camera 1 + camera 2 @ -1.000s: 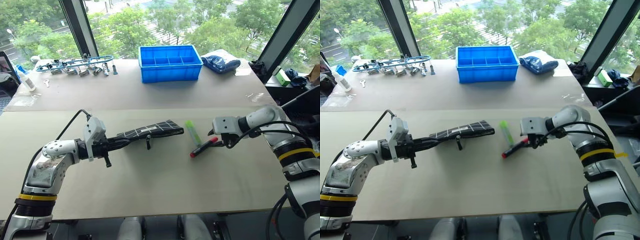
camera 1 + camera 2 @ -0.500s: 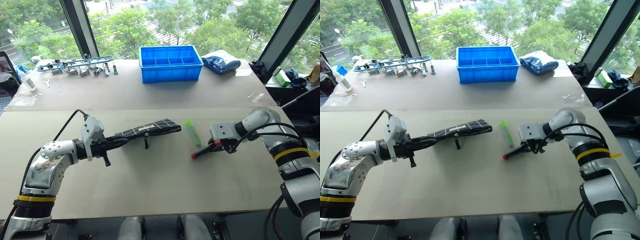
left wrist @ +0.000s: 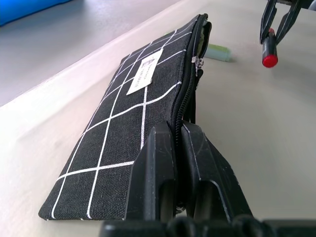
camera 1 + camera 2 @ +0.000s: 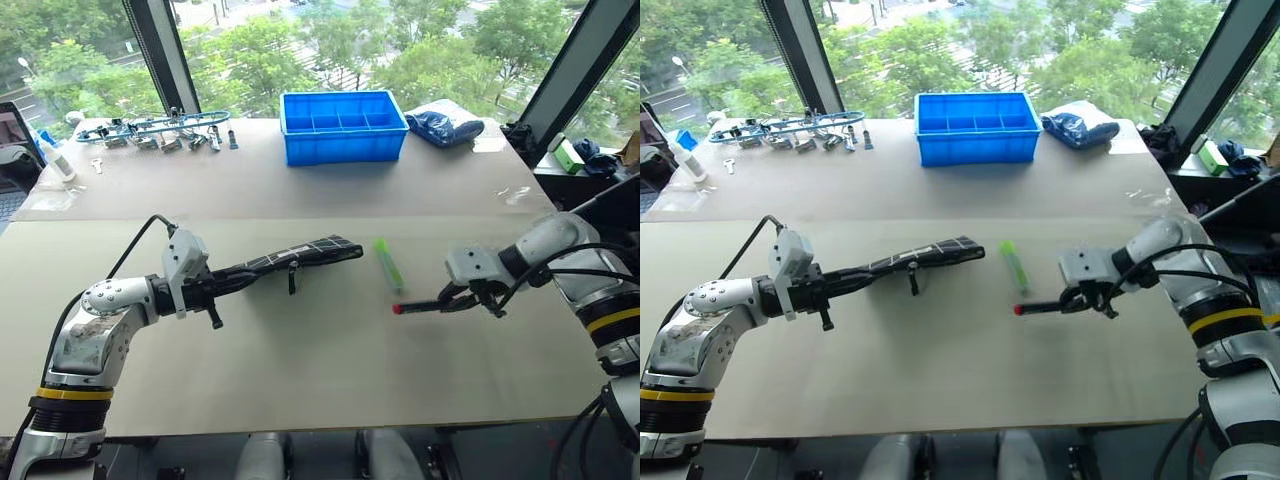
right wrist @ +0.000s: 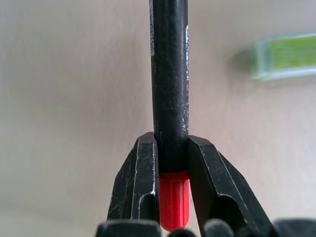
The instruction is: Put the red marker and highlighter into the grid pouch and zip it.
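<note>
My left gripper (image 4: 214, 287) is shut on the near end of the grid pouch (image 4: 300, 259), a black fabric pouch with white grid lines held edge-up above the table, its zipper edge (image 3: 190, 74) on top. At the right, my right gripper (image 4: 463, 297) is shut on the red marker (image 4: 420, 305). The marker has a dark barrel (image 5: 169, 74) and red ends, and hangs roughly level just over the table, pointing toward the pouch. The light-green highlighter (image 4: 388, 264) lies on the table between the pouch's far end and the marker.
A blue divided bin (image 4: 342, 125) stands at the back centre with a blue bag (image 4: 445, 127) to its right. Metal tools (image 4: 150, 130) and a white bottle (image 4: 55, 160) lie at the back left. A seam (image 4: 300, 219) runs across the table.
My right gripper closed on the red marker and carried it right and slightly toward me; the marker swung level. The left gripper and pouch stayed put.
</note>
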